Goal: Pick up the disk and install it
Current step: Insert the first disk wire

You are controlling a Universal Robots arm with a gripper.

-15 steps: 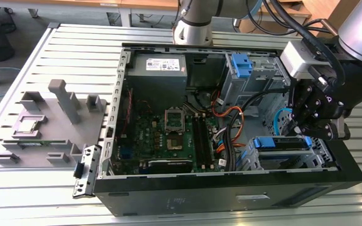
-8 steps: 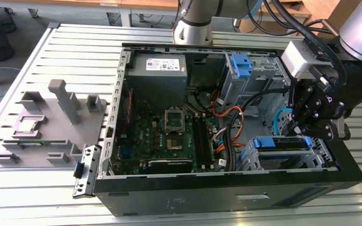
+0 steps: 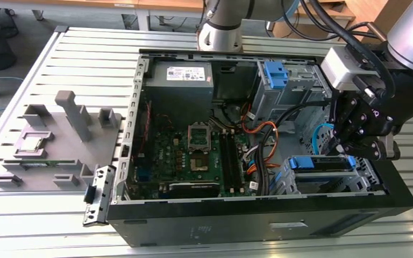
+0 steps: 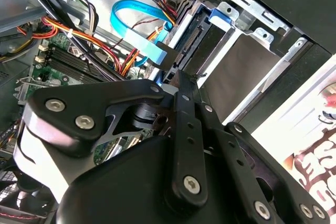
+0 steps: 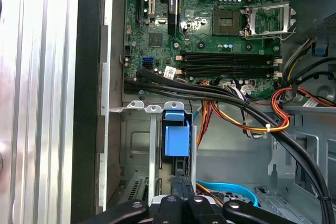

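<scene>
Gripper [image 4: 177,80] near disk [image 4: 241,69] in bay [image 4: 262,19]; blue cable [image 4: 149,51] beside.

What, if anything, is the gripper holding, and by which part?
Cannot be told: the gripper sits at the disk in its bay, but any grip is hidden.

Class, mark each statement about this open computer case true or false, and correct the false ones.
1. A square chip rests on the gray fixture. True.
2. The gripper hangs over that fixture. False: it hangs over the drive bay at the exterior view's right.
3. The disk, with its blue bracket, lies in that bay. True.
4. A cooler covers the processor socket. False: the socket is bare.
</scene>
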